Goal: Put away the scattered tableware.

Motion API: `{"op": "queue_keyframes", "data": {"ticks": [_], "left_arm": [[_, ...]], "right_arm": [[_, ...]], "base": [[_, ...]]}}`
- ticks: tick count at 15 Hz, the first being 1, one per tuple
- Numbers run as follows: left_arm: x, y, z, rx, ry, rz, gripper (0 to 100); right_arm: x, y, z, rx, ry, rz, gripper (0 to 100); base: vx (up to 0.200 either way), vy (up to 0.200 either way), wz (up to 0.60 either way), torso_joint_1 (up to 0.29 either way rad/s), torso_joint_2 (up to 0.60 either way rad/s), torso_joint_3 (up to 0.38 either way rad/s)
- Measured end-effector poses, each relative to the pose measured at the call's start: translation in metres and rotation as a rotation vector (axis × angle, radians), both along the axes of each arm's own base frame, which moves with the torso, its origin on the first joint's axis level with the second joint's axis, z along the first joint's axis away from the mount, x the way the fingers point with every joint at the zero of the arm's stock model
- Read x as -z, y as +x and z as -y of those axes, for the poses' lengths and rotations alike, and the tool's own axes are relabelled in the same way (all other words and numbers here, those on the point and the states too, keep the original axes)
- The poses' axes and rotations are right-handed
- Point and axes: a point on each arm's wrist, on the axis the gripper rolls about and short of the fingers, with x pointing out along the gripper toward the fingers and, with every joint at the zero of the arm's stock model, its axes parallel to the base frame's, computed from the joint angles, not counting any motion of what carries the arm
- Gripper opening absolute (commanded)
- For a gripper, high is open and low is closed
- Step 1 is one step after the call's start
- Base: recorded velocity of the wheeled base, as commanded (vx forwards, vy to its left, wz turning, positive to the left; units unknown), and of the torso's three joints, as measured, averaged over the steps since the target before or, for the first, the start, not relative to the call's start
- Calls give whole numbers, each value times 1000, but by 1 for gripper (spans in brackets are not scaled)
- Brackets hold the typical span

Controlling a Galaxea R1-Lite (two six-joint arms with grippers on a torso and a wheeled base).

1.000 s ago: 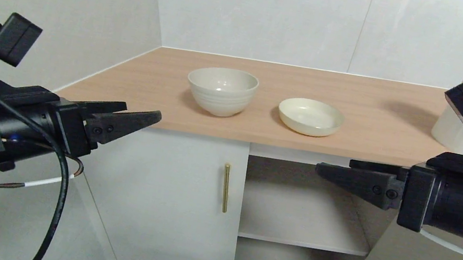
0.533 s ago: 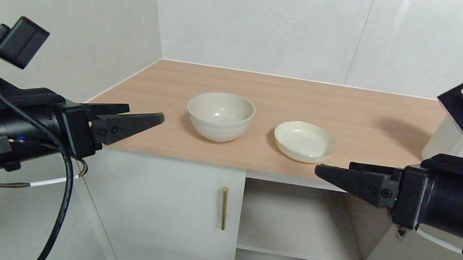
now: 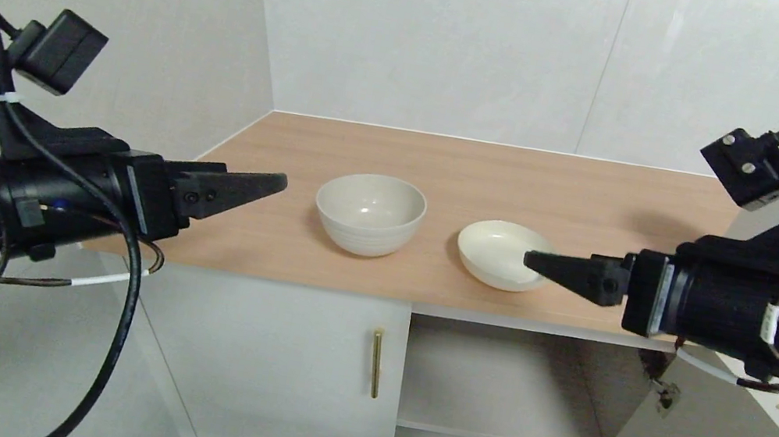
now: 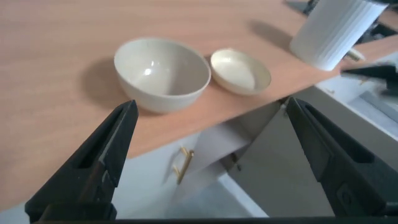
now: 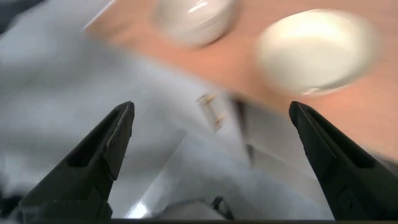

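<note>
Left gripper [image 3: 255,181] is held with fingers spread apart, off the tabletop [image 3: 492,172] edge, left of the bowl [image 3: 369,213]. Right gripper [image 3: 536,261], likewise spread wide, is held right of the bowl, its tip seen against the dish [image 3: 490,255], which is set just right of the bowl. Below the bowl, a cabinet [image 3: 269,372] is seen half open.

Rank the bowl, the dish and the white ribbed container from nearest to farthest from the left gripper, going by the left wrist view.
1. Bowl, left of the dish.
2. Dish, right of the bowl.
3. Container, beyond the dish, toward the counter's right end.
</note>
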Motion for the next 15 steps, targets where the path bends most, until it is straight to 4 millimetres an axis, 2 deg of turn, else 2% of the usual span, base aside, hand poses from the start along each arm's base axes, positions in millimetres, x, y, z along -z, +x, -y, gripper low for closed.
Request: {"op": "queue_keyframes", "data": {"ticks": [3,6,8,10,15], "left_arm": [[-21,9,2,-2,25,-88,100],[-32,13,3,-27,65,-212,100],[-30,24,6,-109,68,-263,100],[-25,41,19,-192,-7,-314,100],[5,86,49,-319,-32,-322,100]], "right_arm": [[-12,30,-4,169,56,-118,100],[-9,56,-5,334,33,-111,100],[0,73,-7,426,8,-114,100],[7,84,-10,454,16,-130,100],[15,93,-12,466,4,-146,100]], "base": [[0,0,0,0,0,0],[0,0,0,0,0,0],[0,0,0,0,0,0],[0,0,0,0,0,0],[0,0,0,0,0,0]]}}
